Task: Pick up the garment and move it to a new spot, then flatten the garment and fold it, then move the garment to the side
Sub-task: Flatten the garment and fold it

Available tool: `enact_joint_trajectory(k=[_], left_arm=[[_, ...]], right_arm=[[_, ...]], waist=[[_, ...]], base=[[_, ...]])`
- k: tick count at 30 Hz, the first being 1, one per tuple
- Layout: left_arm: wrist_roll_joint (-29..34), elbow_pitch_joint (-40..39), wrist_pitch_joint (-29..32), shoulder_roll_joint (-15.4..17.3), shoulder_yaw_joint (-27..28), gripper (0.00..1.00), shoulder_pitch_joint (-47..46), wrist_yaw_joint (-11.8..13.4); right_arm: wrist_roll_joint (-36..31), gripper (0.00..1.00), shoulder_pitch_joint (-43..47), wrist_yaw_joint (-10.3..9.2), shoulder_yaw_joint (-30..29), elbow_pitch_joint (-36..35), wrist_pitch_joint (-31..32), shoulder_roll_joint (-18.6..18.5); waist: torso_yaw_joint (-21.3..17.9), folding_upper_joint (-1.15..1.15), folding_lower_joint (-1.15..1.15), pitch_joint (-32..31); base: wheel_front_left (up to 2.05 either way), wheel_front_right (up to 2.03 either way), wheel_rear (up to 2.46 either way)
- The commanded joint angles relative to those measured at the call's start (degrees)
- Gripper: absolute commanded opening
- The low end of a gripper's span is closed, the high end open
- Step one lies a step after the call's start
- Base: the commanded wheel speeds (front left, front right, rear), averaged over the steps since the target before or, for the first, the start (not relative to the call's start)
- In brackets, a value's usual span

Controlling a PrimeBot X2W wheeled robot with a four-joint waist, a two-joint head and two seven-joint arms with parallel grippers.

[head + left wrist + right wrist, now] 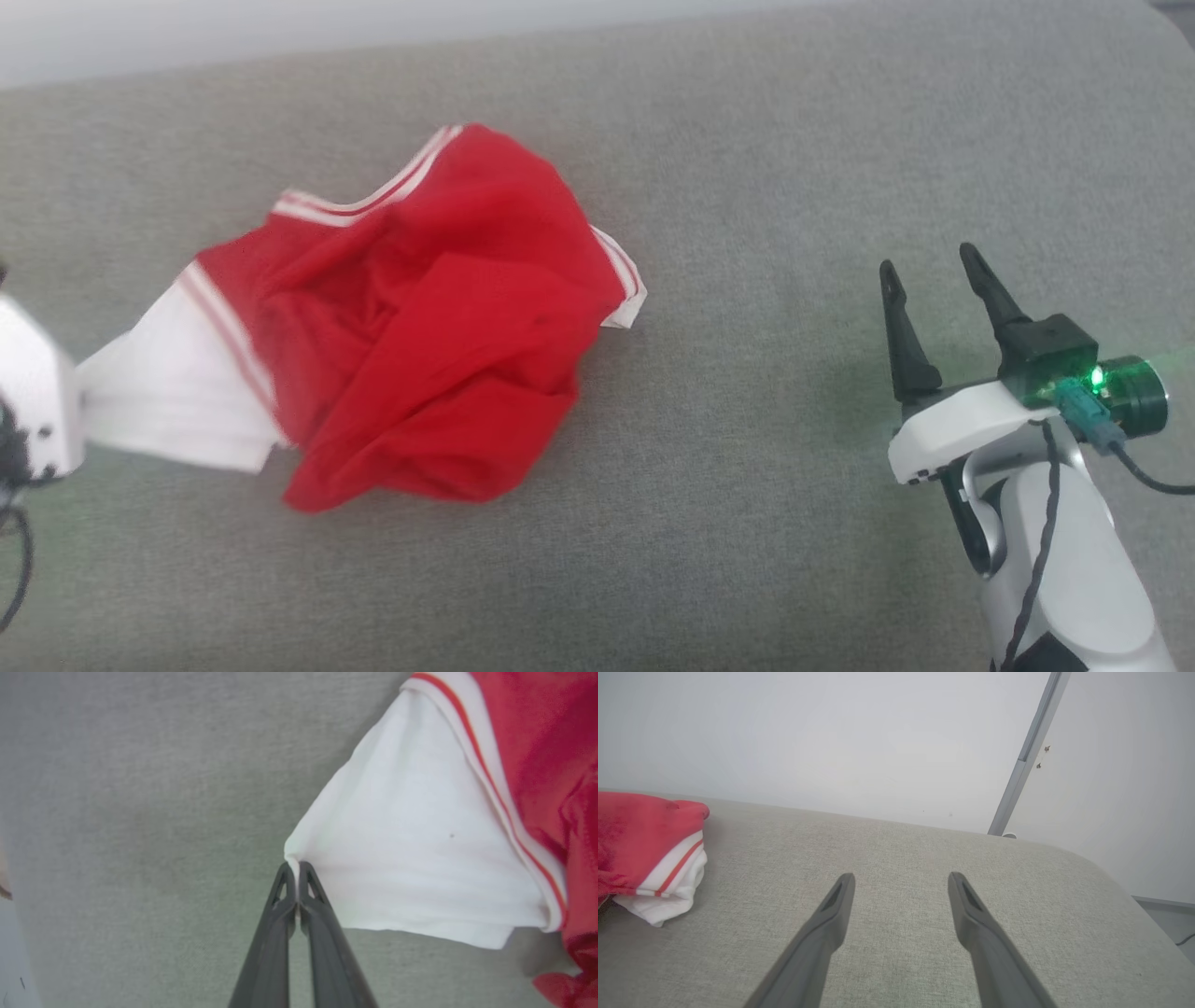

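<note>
Garment (pixel 420 327), crumpled red soft-fabric T-shirt with white sleeves, mid-left on grey fabric surface (pixel 747 523); sleeve corner pinched in left gripper (pixel 294 865); right gripper (pixel 929 261) spread, at right. Risk of slipping from thin pinch under drag.

Garment (pixel 429 317): soft cloth, matt, heavily creased. Its white sleeve (pixel 411 849) lies smoother and flatter, with stitched stripe trim.
Table (pixel 747 523): covered in grey woven cloth, matt, with a fine, slightly rough weave and no sheen.
Left pincer (pixel 295 865) and right pincer (pixel 929 257): dark grey, matt, smooth, plastic-looking.
Right arm shell (pixel 1074 560): white plastic, glossy, catching green light.
Wall (pixel 831 732): white, smooth, matt.
Strip (pixel 1029 756) on the wall: grey, looks like metal, satin finish.
</note>
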Motion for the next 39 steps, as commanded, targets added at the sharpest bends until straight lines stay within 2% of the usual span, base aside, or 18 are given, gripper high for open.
enact_joint_trajectory(k=[1, 4, 7, 15, 17, 18, 25, 28, 31, 34, 39], left_arm=[[-0.2, 0.2, -0.9, 0.7, 0.5, 0.00, 2.0, 0.6], [-0.1, 1.4, -2.3, 2.5, 1.2, 0.00, 6.0, 2.3], [-1.3, 2.9, -3.8, 2.4, 1.8, 0.00, 9.3, 3.3], [-4.4, 7.0, -8.1, -2.2, 2.9, 0.00, 11.2, 0.3], [-4.0, 7.5, -9.8, -2.9, 3.0, 0.71, 9.6, -0.5], [-3.7, 7.8, -10.4, -3.1, 2.8, 1.00, 9.4, -1.0], [-0.9, 6.6, -16.5, -4.1, 2.0, 1.00, 5.9, -4.2], [-0.2, 5.5, -19.0, -4.6, 2.1, 1.00, 5.4, -4.7], [2.1, 3.2, -25.4, -4.9, 2.5, 1.00, 5.3, -5.0], [3.5, 0.3, -32.2, -6.0, 3.0, 1.00, 6.6, -5.2], [5.5, -4.4, -42.0, -8.4, 3.9, 1.00, 9.9, -3.8]], right_arm=[[0.0, 1.00, 0.6, 0.03, 0.1, 0.1, -0.3, 0.1], [-0.2, 1.00, 1.3, 0.03, 0.3, 0.3, 0.0, 0.1], [0.0, 1.00, 1.7, 0.02, 0.5, 0.0, 0.2, 0.0], [1.5, 1.00, 2.0, 0.02, 2.8, -0.3, 1.3, 0.1], [1.8, 1.00, 1.6, 0.03, 3.8, 0.0, 1.8, 0.1], [1.7, 1.00, 1.4, 0.02, 4.3, 0.1, 1.8, 0.1], [3.4, 1.00, 0.3, 0.02, 6.6, 0.5, 3.5, -0.3], [4.7, 1.00, -0.3, 0.03, 8.3, 1.0, 4.5, -1.0], [8.8, 1.00, -1.8, 0.03, 12.1, 1.8, 6.7, -1.8], [12.8, 1.00, -3.8, 0.02, 15.2, 3.0, 9.5, -4.2], [17.2, 1.00, -7.7, 0.03, 19.4, 5.7, 15.4, -6.9]], waist=[[1.1, 0.00, 0.00, -1.6], [1.2, 0.00, 0.00, -2.8], [1.2, 0.00, 0.00, -3.4], [1.4, 0.00, 0.00, -3.8], [1.8, 0.00, 0.00, -4.1], [2.1, 0.00, 0.00, -4.3], [5.3, 0.00, 0.00, -6.4], [6.5, 0.00, 0.00, -7.0], [8.2, 0.00, 0.00, -7.6], [10.1, 0.00, 0.00, -8.1], [13.9, 0.00, 0.00, -8.6]], base=[[0.00, 0.00, 0.00], [0.00, 0.00, 0.00], [0.00, 0.00, 0.00], [0.00, 0.00, 0.00], [0.00, 0.00, 0.00], [0.00, 0.00, 0.00], [0.00, 0.00, 0.00], [0.00, 0.00, 0.00], [0.00, 0.00, 0.00], [0.00, 0.00, 0.00], [0.00, 0.00, 0.00]])
